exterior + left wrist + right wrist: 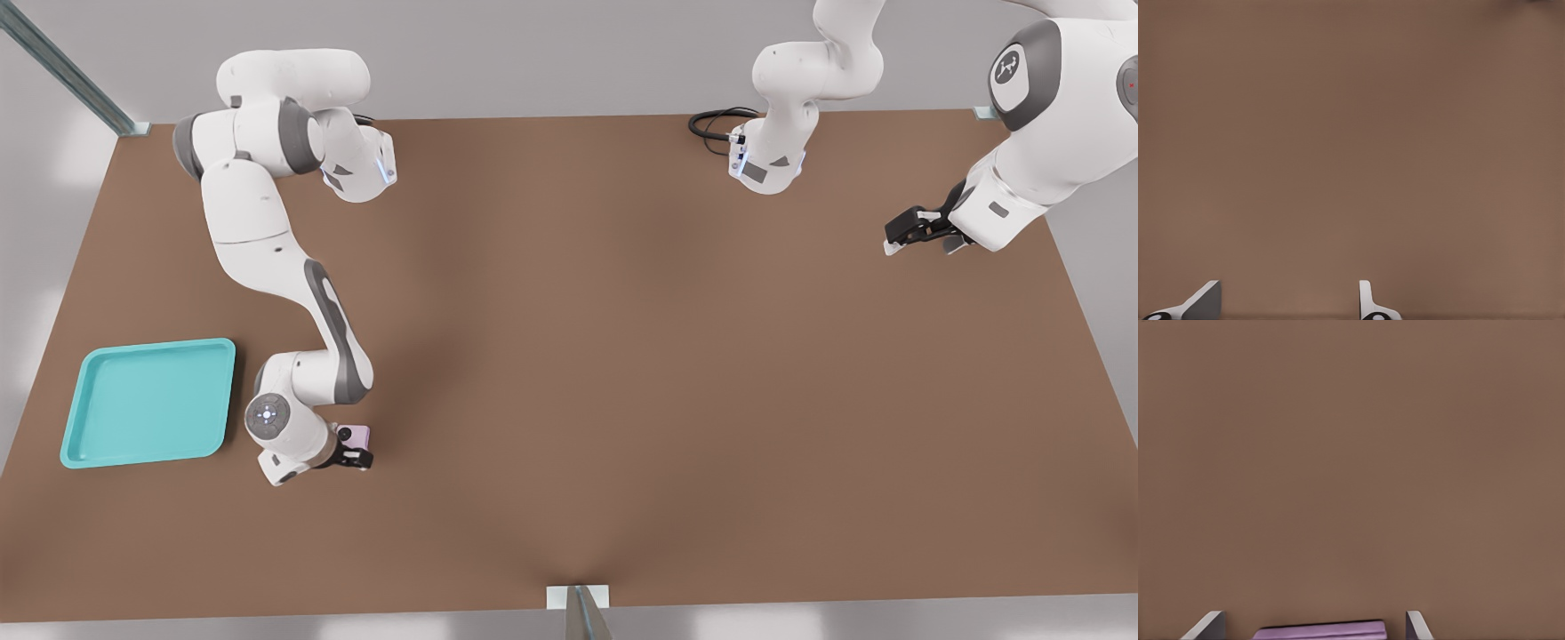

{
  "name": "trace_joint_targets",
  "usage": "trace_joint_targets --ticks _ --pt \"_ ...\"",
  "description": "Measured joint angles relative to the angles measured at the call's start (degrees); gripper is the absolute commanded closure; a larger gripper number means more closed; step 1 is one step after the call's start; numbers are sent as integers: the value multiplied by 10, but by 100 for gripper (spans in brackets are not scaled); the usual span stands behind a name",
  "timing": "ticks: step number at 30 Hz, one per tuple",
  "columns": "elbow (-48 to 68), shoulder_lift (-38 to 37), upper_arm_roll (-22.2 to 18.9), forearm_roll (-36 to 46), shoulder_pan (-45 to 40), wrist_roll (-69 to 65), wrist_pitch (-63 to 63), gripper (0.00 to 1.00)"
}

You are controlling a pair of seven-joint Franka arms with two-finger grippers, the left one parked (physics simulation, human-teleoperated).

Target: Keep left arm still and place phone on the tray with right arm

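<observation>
Gripper [354,452] sits low at the table, just beside the tray's edge on the front view's right, fingers straddling the phone [357,436]. In the right wrist view both fingertips [1208,625] show with the phone [1319,631] lying between them, a visible gap on each side — so fingers spread, not yet clamped as far as I can tell. The phone looks to be lying flat on the table, not in the tray. The tray [149,402] is bare turquoise, near the wrist on the front view's left. Risks, as I judge them: the phone is thin and flat, so a close at slightly wrong height could skate over its edges or tip it; an off-centre pinch could let it swivel during the carry; a low transfer could clip the tray's raised rim. Beyond that — plain brown table [622,356], a black cable [716,123] coiled at the far edge, metal frame struts at the corners, grey walls behind.
</observation>
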Motion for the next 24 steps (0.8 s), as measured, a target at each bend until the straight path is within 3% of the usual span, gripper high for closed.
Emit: trace_joint_targets --ticks 7,16,18,23,24 --pt "-72 -49 2 -1 0 7 13 0" --pt "-78 -33 3 -4 -1 11 19 0" --pt "-76 -32 3 -4 -1 11 20 10" --pt "-78 -30 3 -4 1 12 21 10" --pt "-78 -30 2 -4 1 12 21 19"
